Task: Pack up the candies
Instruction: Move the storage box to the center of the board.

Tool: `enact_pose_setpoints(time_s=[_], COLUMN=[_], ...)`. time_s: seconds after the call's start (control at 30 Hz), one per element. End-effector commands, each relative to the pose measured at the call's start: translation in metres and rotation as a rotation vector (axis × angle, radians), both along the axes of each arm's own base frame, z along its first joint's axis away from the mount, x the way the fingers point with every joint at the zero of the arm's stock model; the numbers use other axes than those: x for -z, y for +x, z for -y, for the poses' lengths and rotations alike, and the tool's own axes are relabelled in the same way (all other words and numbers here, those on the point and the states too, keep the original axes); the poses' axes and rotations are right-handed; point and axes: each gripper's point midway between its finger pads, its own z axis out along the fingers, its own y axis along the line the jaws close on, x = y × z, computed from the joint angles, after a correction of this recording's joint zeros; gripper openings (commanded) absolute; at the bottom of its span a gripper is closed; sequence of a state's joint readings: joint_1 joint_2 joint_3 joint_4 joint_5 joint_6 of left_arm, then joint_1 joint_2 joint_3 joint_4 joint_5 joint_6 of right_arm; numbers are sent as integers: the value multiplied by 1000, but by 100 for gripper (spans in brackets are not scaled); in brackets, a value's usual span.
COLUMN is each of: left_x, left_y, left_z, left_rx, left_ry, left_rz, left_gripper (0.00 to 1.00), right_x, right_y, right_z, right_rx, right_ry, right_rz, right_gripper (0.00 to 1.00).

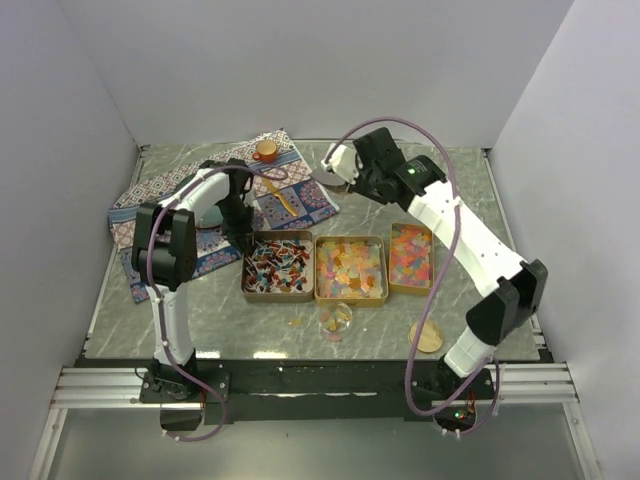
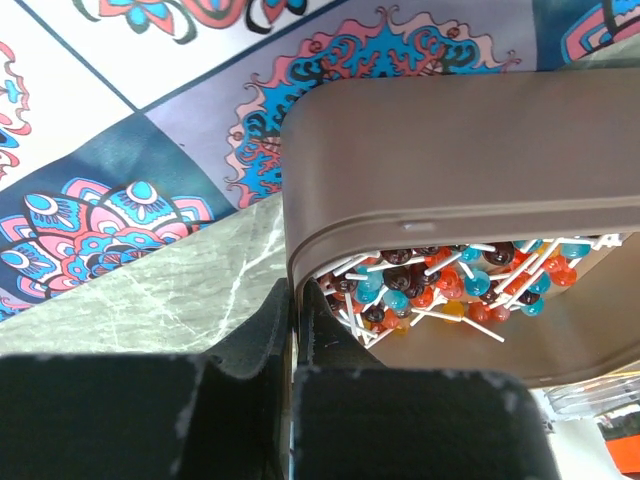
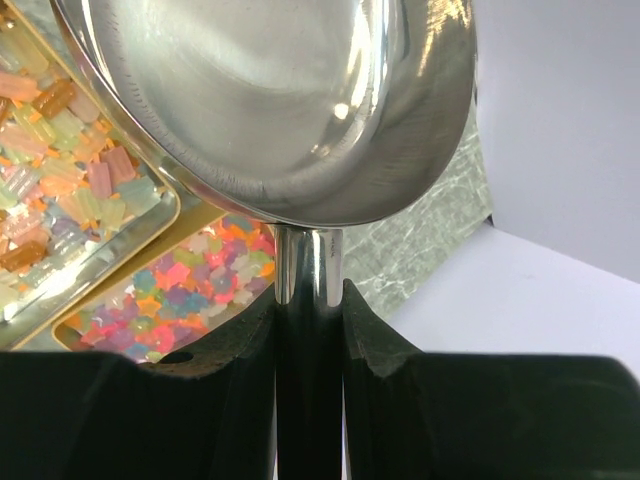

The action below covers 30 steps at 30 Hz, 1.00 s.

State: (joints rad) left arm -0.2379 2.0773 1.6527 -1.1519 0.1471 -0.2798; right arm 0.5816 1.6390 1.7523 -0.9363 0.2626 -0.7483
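1. Your left gripper (image 2: 293, 318) is pinched narrow on the corner wall of the left tin (image 2: 450, 150), with one finger inside and one outside.
2. Your right gripper (image 3: 310, 300) is clamped on the handle of a metal scoop (image 3: 290, 100), held up on the far side of the tins.
3. The candies lie in three tins side by side. The red-white-black ones (image 1: 279, 262) are on the left, the pale yellow-orange ones (image 1: 350, 265) in the middle, and the bright pink-orange ones (image 1: 411, 255) on the right.
4. A clear dish (image 1: 335, 317) sits just in front of the middle one, and a cork disc (image 1: 427, 335) lies near it to the right.
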Motion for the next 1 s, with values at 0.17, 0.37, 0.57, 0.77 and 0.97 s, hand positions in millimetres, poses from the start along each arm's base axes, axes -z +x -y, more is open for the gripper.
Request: enact_pose_setpoints(time_s=[0.17,0.37,0.57,0.77,0.97], left_x=[-1,-3,2,-2,-41], left_y=[26,40,43,55,80], left_z=[66,95,111,134,171], left_rx=[31,47,45,54,112], left_ry=[-141,-175,-194,-264,-422], left_rz=[39,72,69,93,205], left_gripper=[1,1,1,1,1], right_x=[-39,-35,-31,-23,-9], right_y=[-38,-40,-42,-49,-52], right_z=[25,29,30,35,36], right_rx=[-94,-54,-47,-56,-59], right_ry=[39,37,32,9,-5], right_rz=[143,113,94,78,42], right_gripper=[0,0,0,0,0])
